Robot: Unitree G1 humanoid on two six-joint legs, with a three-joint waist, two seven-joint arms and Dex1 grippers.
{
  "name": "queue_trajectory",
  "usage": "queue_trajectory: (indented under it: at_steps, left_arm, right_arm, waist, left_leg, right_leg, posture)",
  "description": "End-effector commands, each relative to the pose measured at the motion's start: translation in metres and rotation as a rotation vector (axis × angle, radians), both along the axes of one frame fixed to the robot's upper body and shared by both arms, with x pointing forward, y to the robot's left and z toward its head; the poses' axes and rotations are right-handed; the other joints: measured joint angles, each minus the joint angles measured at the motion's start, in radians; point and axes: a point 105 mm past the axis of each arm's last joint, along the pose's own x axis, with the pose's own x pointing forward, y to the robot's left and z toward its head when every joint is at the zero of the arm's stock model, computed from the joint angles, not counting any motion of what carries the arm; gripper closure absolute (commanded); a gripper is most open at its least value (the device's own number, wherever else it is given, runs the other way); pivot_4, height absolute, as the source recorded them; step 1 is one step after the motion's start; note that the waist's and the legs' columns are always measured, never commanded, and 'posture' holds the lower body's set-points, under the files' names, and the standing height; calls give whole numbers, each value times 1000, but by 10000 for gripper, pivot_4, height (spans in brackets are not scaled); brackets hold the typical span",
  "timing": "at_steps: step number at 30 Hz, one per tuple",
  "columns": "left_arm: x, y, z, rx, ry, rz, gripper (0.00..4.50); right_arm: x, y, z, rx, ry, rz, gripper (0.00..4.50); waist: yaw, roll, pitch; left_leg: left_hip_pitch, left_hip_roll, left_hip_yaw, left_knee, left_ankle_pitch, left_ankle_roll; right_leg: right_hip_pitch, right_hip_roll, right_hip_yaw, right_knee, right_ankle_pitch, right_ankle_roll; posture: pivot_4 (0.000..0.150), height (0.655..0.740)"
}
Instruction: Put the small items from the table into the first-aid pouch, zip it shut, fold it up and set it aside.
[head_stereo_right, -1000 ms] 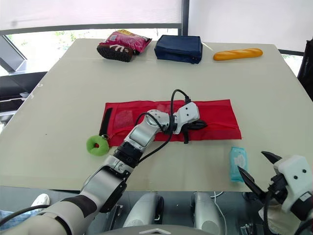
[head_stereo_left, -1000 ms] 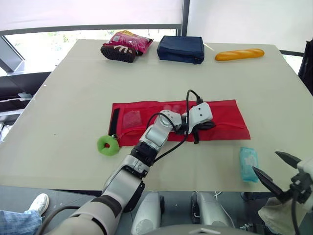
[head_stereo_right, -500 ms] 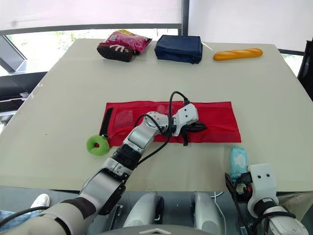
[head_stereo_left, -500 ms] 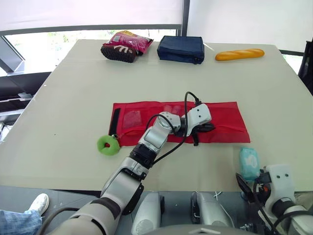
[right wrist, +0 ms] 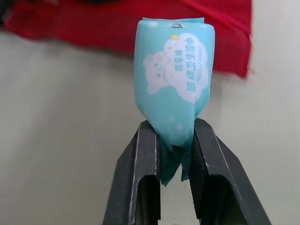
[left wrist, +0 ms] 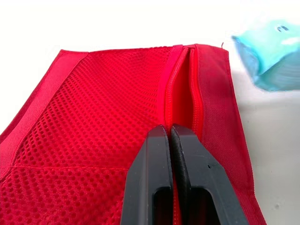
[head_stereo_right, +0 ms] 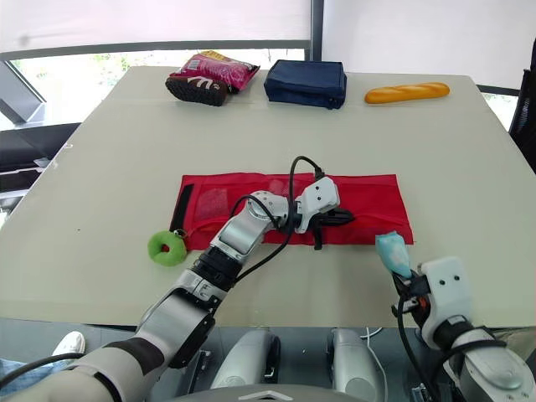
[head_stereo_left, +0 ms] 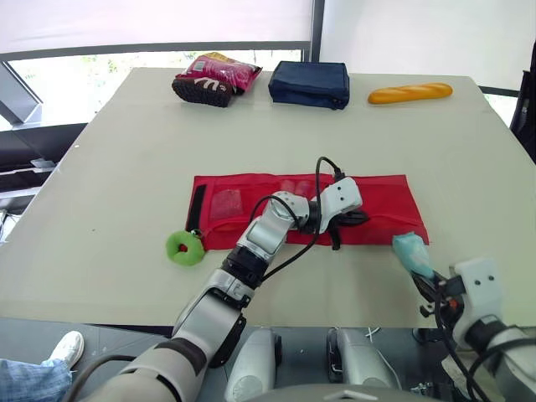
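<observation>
- A long red mesh first-aid pouch (head_stereo_left: 381, 197) lies spread flat across the middle of the pale beige counter (head_stereo_left: 117, 167). Its zip line runs along its length.
- The left tool (left wrist: 169, 133) is clenched, its two black fingers pressed together on the lip of the zip opening. Just past the tips the opening gapes a little. We judge that this pinch is there to hold the mouth open and to steady the pouch for loading.
- The right tool (right wrist: 169, 129) grasps a pale turquoise soft packet of wipes printed with a cartoon bear (right wrist: 173, 79). It grips the packet by one end, so most of it stands free beyond the fingers.
- The packet is raised off the counter, just beside the near right-hand corner of the pouch. We judge that the end grip leaves the free end able to lead into the zip slot.
- A green ring-shaped item with an open centre (head_stereo_left: 185, 248) rests on the counter just beside the pouch's left end. It is not yet packed.
- Along the far edge, well apart from the pouch, sit a pink snack bag (head_stereo_left: 222, 69), a navy blue fabric case (head_stereo_left: 310, 84) and a yellow-orange baguette-shaped object (head_stereo_left: 410, 92).
- We judge the task to be in its packing step. Zipping, folding and setting aside are not yet done.
</observation>
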Motion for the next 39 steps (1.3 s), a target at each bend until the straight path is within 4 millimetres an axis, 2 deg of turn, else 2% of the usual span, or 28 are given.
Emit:
queue_trajectory:
  at_steps: [1, 8, 13, 19, 26, 28, 29, 30, 35, 39]
  left_arm:
    - [-9, -11, 22, -67, -59, -58, 45000]
    - [-17, -15, 26, -86, -72, -90, 45000]
    - [-23, -15, 26, -78, -85, -130, 45000]
    - [-38, -21, 23, -82, -75, -191, 45000]
    - [-45, -29, 22, -85, -75, -224, 45000]
    - [-43, -29, 21, -81, -75, -217, 45000]
    - [-41, -29, 20, -79, -76, -212, 45000]
    - [-40, -29, 20, -78, -77, -207, 45000]
    - [-27, -28, 22, -79, -89, -165, 45000]
    - [-17, -30, 23, -81, -91, -126, 45000]
  right_arm:
    - [4, 7, 8, 9, -11, 16, 42535]
    - [35, 10, -5, 3, 93, 26, 42535]
    - [50, 15, 3, 81, 64, -8, 42535]
    - [76, 16, 10, 213, 29, -154, 42535]
    - [103, 19, 16, 268, -20, -275, 42535]
    - [99, 23, 15, 269, -17, -243, 32512]
    - [97, 25, 15, 264, -14, -225, 30044]
    - [93, 25, 14, 246, -8, -207, 25474]
    - [65, 25, 8, 127, 28, -45, 1164]
    - [47, 27, 13, 84, 24, 95, 1164]
  waist:
    - [1, 0, 0]
    - [1, 0, 0]
    - [0, 0, 0]
    - [1, 1, 0]
    - [-3, 1, 0]
    - [-2, 1, 0]
    - [-1, 1, 0]
    - [-1, 1, 0]
    - [-2, 2, 0]
    - [-2, 2, 0]
  left_leg:
    - [0, 0, 0, 0, 0, 0]
    - [-1, -2, 0, 0, 0, 0]
    - [-2, -2, -1, 0, 0, 0]
    - [-2, -2, -1, 0, 0, 0]
    - [-2, -2, -1, 0, 0, 0]
    - [-2, -2, -1, 0, 0, 0]
    - [-2, -2, -2, 0, 0, 0]
    - [-3, -3, -2, 0, 0, 0]
    - [-4, -4, -3, 0, 0, 0]
    - [-4, -4, -4, 0, 0, 0]
  right_leg:
    - [0, 0, 0, 0, 0, 0]
    - [0, -1, 1, 0, 0, 0]
    - [0, 0, 0, 0, 2, 4]
    - [-1, 0, 0, 0, 2, 4]
    - [-1, 0, 0, 0, 3, 4]
    - [-1, 0, 0, 1, 3, 4]
    - [-1, 0, 0, 1, 3, 4]
    - [-1, 0, 0, 1, 3, 4]
    - [-2, -1, 0, 0, 3, 4]
    - [-2, 0, 0, -1, 2, 4]
  posture:
    - [1500, 7134]
    - [1500, 7134]
    - [1500, 7134]
    - [1500, 7134]
    - [1500, 7134]
    - [1500, 7134]
    - [1500, 7134]
    - [1500, 7134]
    - [1500, 7134]
    - [1500, 7134]
